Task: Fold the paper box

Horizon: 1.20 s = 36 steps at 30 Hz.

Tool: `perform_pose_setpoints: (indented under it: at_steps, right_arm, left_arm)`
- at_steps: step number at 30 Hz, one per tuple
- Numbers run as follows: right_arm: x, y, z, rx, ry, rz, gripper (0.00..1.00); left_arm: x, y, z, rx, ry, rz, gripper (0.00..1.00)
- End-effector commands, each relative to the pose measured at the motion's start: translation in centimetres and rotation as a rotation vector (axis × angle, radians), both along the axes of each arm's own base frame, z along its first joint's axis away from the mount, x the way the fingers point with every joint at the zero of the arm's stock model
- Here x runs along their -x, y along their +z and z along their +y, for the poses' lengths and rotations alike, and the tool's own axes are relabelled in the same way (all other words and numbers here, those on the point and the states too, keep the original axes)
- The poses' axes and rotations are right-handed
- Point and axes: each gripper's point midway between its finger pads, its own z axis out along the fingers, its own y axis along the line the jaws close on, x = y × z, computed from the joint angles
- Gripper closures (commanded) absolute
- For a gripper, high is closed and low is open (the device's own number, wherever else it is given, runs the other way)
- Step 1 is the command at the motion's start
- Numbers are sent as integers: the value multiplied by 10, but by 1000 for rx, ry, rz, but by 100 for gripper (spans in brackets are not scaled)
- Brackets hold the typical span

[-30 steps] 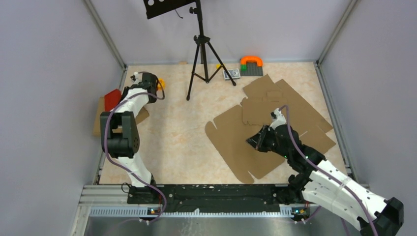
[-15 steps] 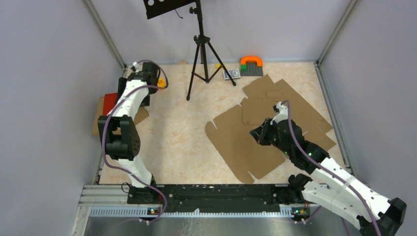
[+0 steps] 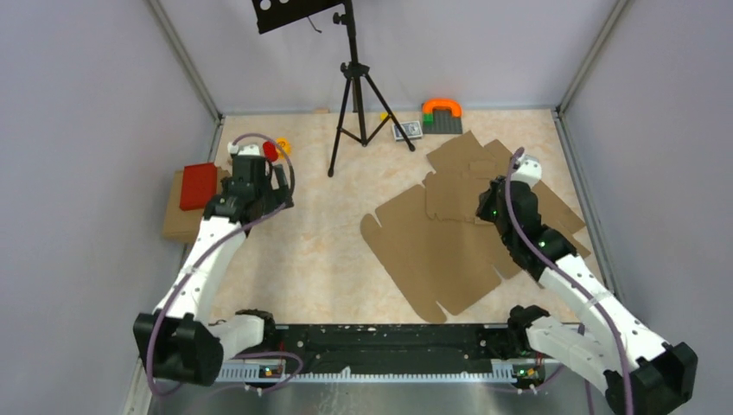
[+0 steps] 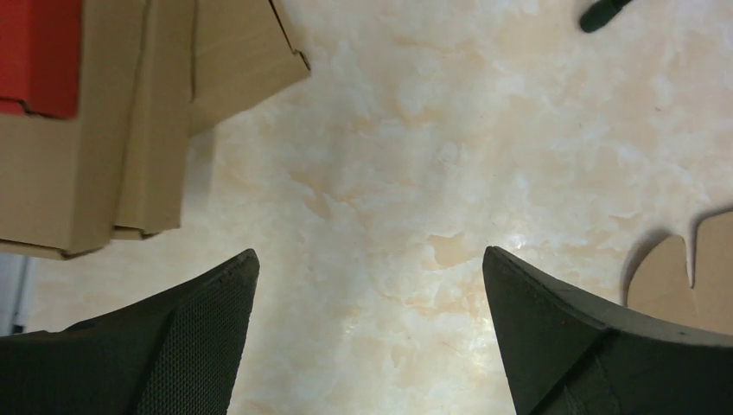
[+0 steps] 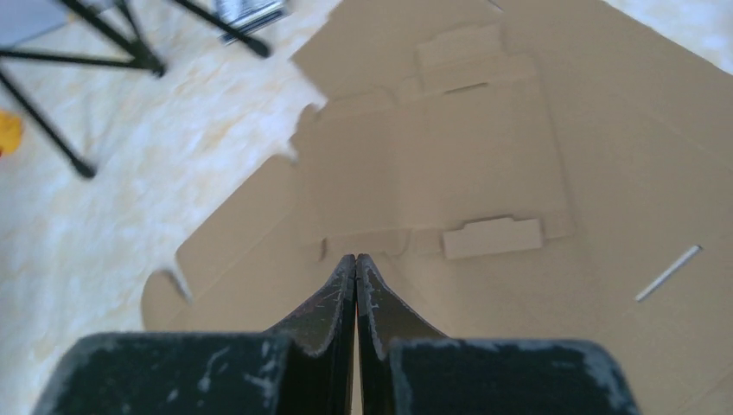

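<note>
The red paper box (image 3: 198, 185) lies flat on a folded brown cardboard box (image 3: 177, 220) against the left wall. In the left wrist view only its corner (image 4: 39, 52) shows at the top left. My left gripper (image 4: 367, 259) hangs open to the right of it, over bare marble table, with nothing between its fingers. My right gripper (image 5: 356, 257) is shut and empty, held above the flat brown cardboard sheets (image 5: 484, 147) on the right side of the table (image 3: 311, 251).
A black tripod (image 3: 353, 104) stands at the back centre. A grey block plate with an orange arch (image 3: 442, 114) and a small packet (image 3: 407, 130) sit behind the sheets. Small red and orange items (image 3: 277, 150) lie beyond my left wrist. Walls close in both sides.
My left arm has unfolded and its wrist has drawn back from the far left corner, jaws opening wide. The red box now shows whole. My right arm rose and swung toward the back, still shut.
</note>
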Motion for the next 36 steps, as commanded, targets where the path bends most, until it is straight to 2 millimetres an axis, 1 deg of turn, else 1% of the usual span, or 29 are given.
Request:
perform_pose_setpoints:
  at_steps: [1,3,4,6,7,9,10,12,14,15,16,18,19,20,21,23,24,25,26,27,28,29,30,31,32,33,34,35,36]
  right_arm:
    - [-32,-4,-29,-115,-118,-31,100]
    - [-37,-12,-52,-139,-216,-68,98]
    - [-37,-17,-60,-138,-244,-99,98]
    - [-38,-15,-72,-119,-271,-219,97]
    - [-38,-18,-78,-95,-281,-261,92]
    - [-38,-30,-82,-1,-253,-310,67]
    - [-40,-32,-81,44,-226,-334,57]
    - [-41,-50,-79,172,-152,-313,44]
    - [-44,-65,-80,265,-114,-287,37]
    - [-46,-71,-81,288,-108,-277,36]
    - [-50,-73,-81,288,-103,-284,35]
    - [-57,-82,-84,265,-114,-300,35]
    - [-61,-85,-88,253,-135,-312,34]
    - [-66,-94,-90,242,-141,-269,34]
    - [-75,-98,-88,231,-111,-233,34]
    - [-91,-102,-86,201,-78,-190,35]
    - [-93,-106,-86,193,-65,-177,36]
    - [-92,-107,-86,185,-53,-173,36]
    - [-90,-103,-85,180,-27,-198,36]
    - [-86,-102,-83,219,22,-212,37]
    - [-81,-100,-86,277,43,-219,38]
    - [-77,-97,-96,337,12,-235,38]
    - [-75,-91,-103,346,-29,-269,38]
    - [-75,-84,-104,337,-48,-318,38]
    - [-75,-82,-101,332,-41,-357,38]
    - [-77,-87,-100,333,-34,-357,38]
    - [-78,-94,-103,333,-50,-351,39]
    - [-78,-95,-108,332,-88,-375,38]
    - [-76,-103,-112,331,-109,-341,38]
  left_arm:
    - [-21,18,-6,65,-4,-307,1]
    - [-16,12,14,-8,72,-375,1]
    - [-14,5,22,-48,87,-398,1]
    - [-18,0,32,-115,92,-480,1]
    - [-19,-7,34,-142,83,-500,1]
    - [-23,-20,32,-185,27,-532,1]
    - [-26,-26,34,-200,33,-555,1]
    - [-30,-41,43,-220,57,-570,1]
    - [-36,-56,48,-238,64,-556,1]
    - [-40,-63,49,-248,58,-545,1]
    - [-46,-64,50,-262,47,-550,1]
    - [-53,-64,49,-269,33,-544,1]
    - [-56,-59,50,-270,39,-581,1]
    - [-58,-56,50,-265,34,-613,1]
    - [-62,-54,53,-257,28,-617,2]
    - [-67,-62,56,-205,31,-575,2]
    - [-67,-63,65,-198,54,-577,2]
    - [-66,-63,65,-187,48,-580,2]
    - [-65,-59,62,-183,29,-601,2]
    - [-64,-56,57,-178,-8,-624,3]
    - [-62,-55,50,-165,-45,-644,3]
    - [-62,-53,43,-142,-74,-672,2]
    - [-60,-57,41,-139,-83,-699,2]
    - [-59,-66,44,-140,-65,-709,1]
    - [-64,-69,48,-159,-45,-722,1]
    - [-70,-66,49,-171,-51,-737,1]
    - [-73,-67,47,-153,-57,-695,2]
    - [-73,-77,45,-133,-65,-619,1]
    - [-73,-77,45,-149,-73,-628,1]
